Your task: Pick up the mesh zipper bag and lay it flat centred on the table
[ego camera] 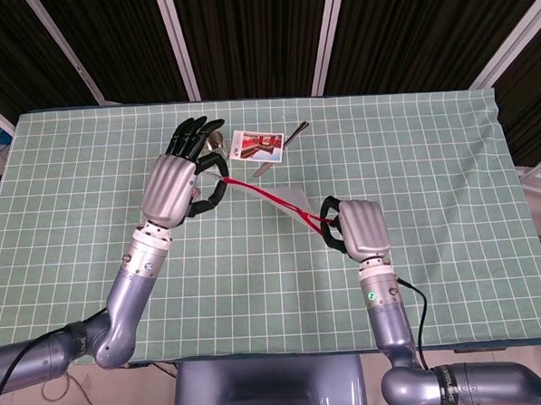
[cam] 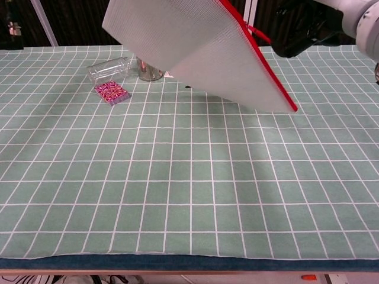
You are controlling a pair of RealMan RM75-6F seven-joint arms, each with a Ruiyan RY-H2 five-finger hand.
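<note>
The mesh zipper bag (cam: 207, 50) is a pale net pouch with a red zipper edge. It hangs in the air above the table, tilted down to the right in the chest view. From the head view it shows nearly edge-on as a red line (ego camera: 275, 200) stretched between both hands. My left hand (ego camera: 174, 185) pinches its left end with the other fingers spread. My right hand (ego camera: 358, 230) grips the right end by the zipper, and its dark fingers (cam: 302, 29) show at the top right of the chest view.
A clear jar (cam: 111, 69) lies on its side at the back, with a patterned card pack (cam: 112, 92) in front of it and a metal cup (cam: 150, 71) beside it. A printed card (ego camera: 257, 145) and a utensil (ego camera: 281, 147) lie behind the bag. A green checked cloth (cam: 189, 189) covers the table.
</note>
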